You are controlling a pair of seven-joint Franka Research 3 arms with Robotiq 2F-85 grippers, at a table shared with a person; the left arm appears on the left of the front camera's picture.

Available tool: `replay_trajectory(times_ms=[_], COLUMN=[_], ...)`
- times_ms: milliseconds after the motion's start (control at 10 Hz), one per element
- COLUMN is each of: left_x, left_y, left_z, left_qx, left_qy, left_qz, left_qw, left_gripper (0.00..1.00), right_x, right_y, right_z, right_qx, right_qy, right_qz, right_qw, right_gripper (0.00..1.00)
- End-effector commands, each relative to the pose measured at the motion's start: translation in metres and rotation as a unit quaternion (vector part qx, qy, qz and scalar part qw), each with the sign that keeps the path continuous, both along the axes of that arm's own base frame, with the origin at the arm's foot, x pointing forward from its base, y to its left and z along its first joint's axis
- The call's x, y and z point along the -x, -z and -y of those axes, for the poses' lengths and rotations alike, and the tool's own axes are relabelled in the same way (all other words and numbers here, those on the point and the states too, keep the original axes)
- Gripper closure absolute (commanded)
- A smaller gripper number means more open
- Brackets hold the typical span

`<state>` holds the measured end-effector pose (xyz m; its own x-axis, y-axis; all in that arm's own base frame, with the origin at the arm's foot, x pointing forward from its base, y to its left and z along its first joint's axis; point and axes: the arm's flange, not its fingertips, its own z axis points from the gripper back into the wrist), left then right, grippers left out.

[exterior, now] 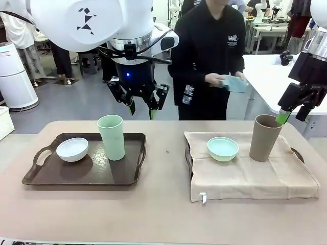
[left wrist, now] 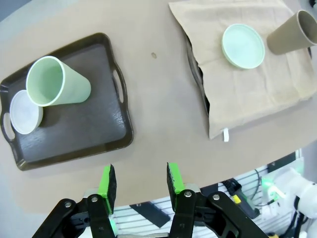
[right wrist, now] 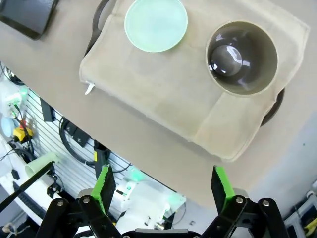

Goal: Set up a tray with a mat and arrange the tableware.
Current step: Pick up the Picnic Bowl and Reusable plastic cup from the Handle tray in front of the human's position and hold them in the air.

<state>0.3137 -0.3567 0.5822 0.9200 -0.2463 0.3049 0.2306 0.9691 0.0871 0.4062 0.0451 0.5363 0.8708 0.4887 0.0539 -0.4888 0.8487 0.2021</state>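
Front view: seeing the left tool (exterior: 141, 109) hanging in the air above the far edge of the dark tray (exterior: 51, 176), fingers spread, gripping nothing. Left wrist view agreeing: looking down past both green pads, open gap, nothing between.

Finding the white bowl (exterior: 72, 149) sitting on the left part of that tray. Finding the mint cup (exterior: 111, 137) standing upright just right of it, with a small gap showing between them from the front.

Spotting the beige mat (exterior: 255, 176) lying over a second tray (exterior: 298, 154) on the right half of the bench (exterior: 163, 214). Noting tray handles poking out past the mat on both sides and one mat corner hanging over the near edge.

Placing the mint bowl (exterior: 223, 148) on the mat's left part and the brown cup (exterior: 265, 138) upright on its right rear part, the two standing apart.

Reading the right tool (exterior: 292, 115) as hovering above and just right of the brown cup, fingers spread wide, holding nothing. Seeing one green pad lining up with the cup's rim from the front. Checking the right wrist view: looking straight down into the cup, which is clear of both fingers.

Noting a person (exterior: 209, 56) standing at the far side, hands (exterior: 217, 80) holding a pale blue item (exterior: 236, 84) at waist height, off the bench.
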Motion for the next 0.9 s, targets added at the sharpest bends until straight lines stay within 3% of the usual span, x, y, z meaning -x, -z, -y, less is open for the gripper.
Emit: replay_trajectory(times_ms=[0, 600, 800], left_x=[-0.003, -0.001, -0.003], left_y=[0.0, -0.001, -0.021], left_z=[-0.001, 0.0, -0.105], left_qx=[0.005, 0.0, 0.065], left_qy=[0.007, -0.001, 0.019], left_qz=[0.003, 0.001, -0.06], left_qw=[1.0, 1.0, 0.996], left_gripper=[0.45, 0.45, 0.45], right_x=[0.0, 0.0, 0.014], right_y=[0.006, 0.0, -0.003], right_z=[-0.001, -0.002, 0.023], right_qx=[0.007, -0.001, -0.01], right_qy=[-0.01, -0.003, 0.061], right_qz=[0.008, 0.0, -0.013], right_qw=[1.0, 1.0, 0.998], right_gripper=[0.0, 0.0, 0.0])
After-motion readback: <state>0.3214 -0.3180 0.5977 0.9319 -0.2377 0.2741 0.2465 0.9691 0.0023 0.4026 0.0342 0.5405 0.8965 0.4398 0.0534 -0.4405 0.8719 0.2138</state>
